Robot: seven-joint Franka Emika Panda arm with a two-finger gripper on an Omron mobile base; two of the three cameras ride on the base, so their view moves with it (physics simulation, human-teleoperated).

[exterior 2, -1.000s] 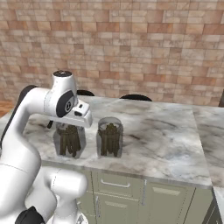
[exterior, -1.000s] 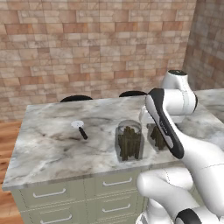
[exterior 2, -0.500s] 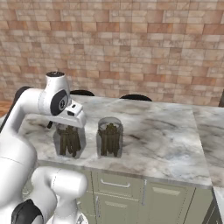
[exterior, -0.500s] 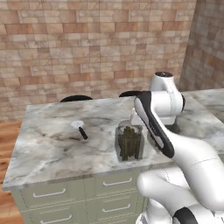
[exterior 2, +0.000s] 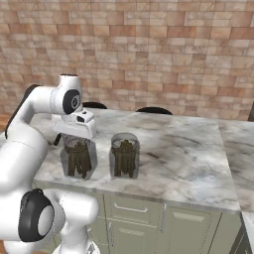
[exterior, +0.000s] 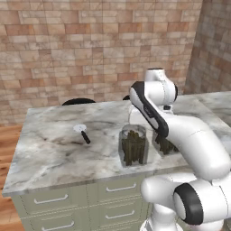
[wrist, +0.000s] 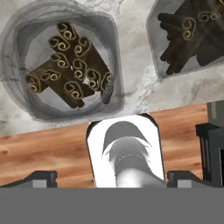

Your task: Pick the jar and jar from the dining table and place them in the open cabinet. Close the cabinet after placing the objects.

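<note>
Two clear glass jars of dark brown sticks stand near the front edge of the marble dining table (exterior: 49, 153). The left jar (exterior: 133, 146) (exterior 2: 77, 158) (wrist: 65, 65) is the nearer to my gripper (exterior 2: 75, 134) (wrist: 118, 177), which hovers well above its rim, open and holding nothing. In the left base view my own arm covers most of the hand. The right jar (exterior: 165, 145) (exterior 2: 124, 155) (wrist: 192, 30) stands a short way beside the first, partly behind my arm in the left base view. The cabinet is out of view.
A small white-headed, black-handled utensil (exterior: 82, 132) lies on the table to the left of the jars. Black chair backs (exterior: 79, 101) (exterior 2: 154, 110) show behind the table, before a brick wall. Sage-green drawers (exterior: 52, 198) run below the slab, with wooden floor (wrist: 39, 144) beyond the edge.
My arm has swung left a little, keeping the hand near the left jar. The gripper stayed open, and neither jar moved.
</note>
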